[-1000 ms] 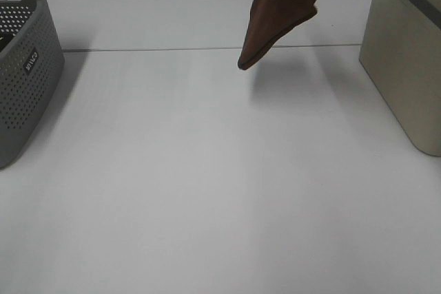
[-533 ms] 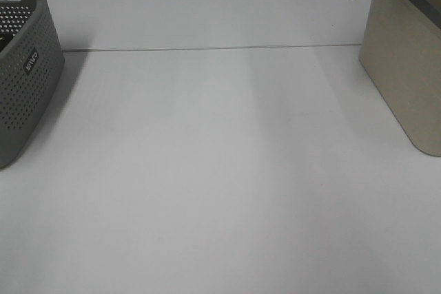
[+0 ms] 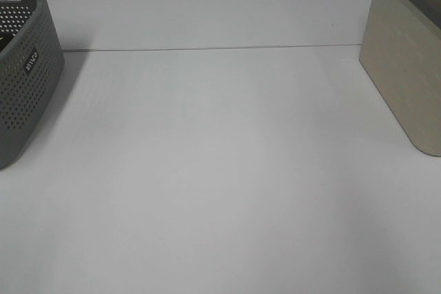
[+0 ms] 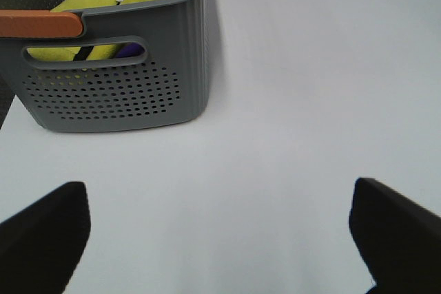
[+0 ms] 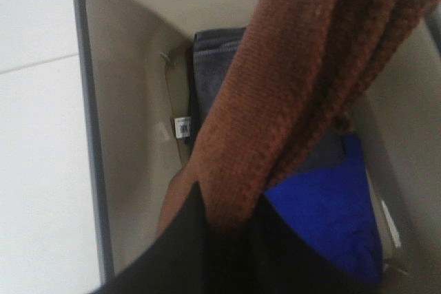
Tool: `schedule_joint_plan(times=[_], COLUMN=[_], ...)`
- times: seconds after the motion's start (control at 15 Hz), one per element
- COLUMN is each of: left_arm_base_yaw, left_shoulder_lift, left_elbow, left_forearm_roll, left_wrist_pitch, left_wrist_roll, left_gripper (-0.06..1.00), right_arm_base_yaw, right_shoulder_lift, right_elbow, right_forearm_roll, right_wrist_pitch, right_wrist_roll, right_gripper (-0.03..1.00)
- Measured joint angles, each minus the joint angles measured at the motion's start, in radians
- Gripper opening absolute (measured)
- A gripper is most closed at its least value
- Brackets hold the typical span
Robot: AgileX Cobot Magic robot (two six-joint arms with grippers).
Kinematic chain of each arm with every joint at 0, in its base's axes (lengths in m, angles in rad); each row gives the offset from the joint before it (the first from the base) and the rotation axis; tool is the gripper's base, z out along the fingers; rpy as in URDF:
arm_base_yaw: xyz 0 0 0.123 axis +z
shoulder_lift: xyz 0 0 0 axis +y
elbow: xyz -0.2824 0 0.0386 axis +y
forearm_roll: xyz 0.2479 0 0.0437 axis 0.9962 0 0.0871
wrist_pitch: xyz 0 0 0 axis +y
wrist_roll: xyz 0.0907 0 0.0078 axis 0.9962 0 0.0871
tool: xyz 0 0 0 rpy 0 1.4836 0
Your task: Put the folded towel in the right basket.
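The folded brown towel (image 5: 289,80) hangs from my right gripper (image 5: 224,228), which is shut on it, directly above the inside of the beige right basket (image 5: 86,101). A blue cloth (image 5: 324,218) and a dark grey cloth (image 5: 210,60) lie in that basket. In the exterior high view the right basket (image 3: 406,67) stands at the right edge; the towel and both grippers are out of that view. My left gripper (image 4: 220,239) is open and empty above the white table, its dark fingers (image 4: 41,239) set wide apart.
A grey perforated basket (image 3: 24,74) stands at the left edge; the left wrist view shows it (image 4: 117,87) holding yellow and blue cloths. The white table (image 3: 220,170) stretches between the two baskets.
The brown towel has moved right and up, out of the exterior high view, and now hangs over the right basket. The left arm has not visibly moved.
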Motion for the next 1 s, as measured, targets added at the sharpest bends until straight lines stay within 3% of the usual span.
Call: schedule_joint_plan(times=[0.13, 0.4, 0.47, 0.67, 1.0], left_arm_base_yaw=[0.000, 0.000, 0.000, 0.000, 0.000], left_shoulder_lift=[0.000, 0.000, 0.000, 0.000, 0.000], left_elbow=[0.000, 0.000, 0.000, 0.000, 0.000], left_forearm_roll=[0.000, 0.000, 0.000, 0.000, 0.000], left_wrist_pitch=[0.000, 0.000, 0.000, 0.000, 0.000], left_wrist_roll=[0.000, 0.000, 0.000, 0.000, 0.000], left_gripper=[0.97, 0.97, 0.97, 0.97, 0.97], right_arm_base_yaw=[0.000, 0.000, 0.000, 0.031, 0.198], right_shoulder_lift=[0.053, 0.140, 0.141, 0.120, -0.001], right_elbow=[0.021, 0.031, 0.031, 0.031, 0.031], right_forearm_roll=[0.005, 0.007, 0.007, 0.009, 0.012], right_wrist_pitch=[0.001, 0.000, 0.000, 0.000, 0.000], right_wrist_roll=[0.000, 0.010, 0.017, 0.027, 0.027], right_gripper=[0.12, 0.48, 0.52, 0.55, 0.55])
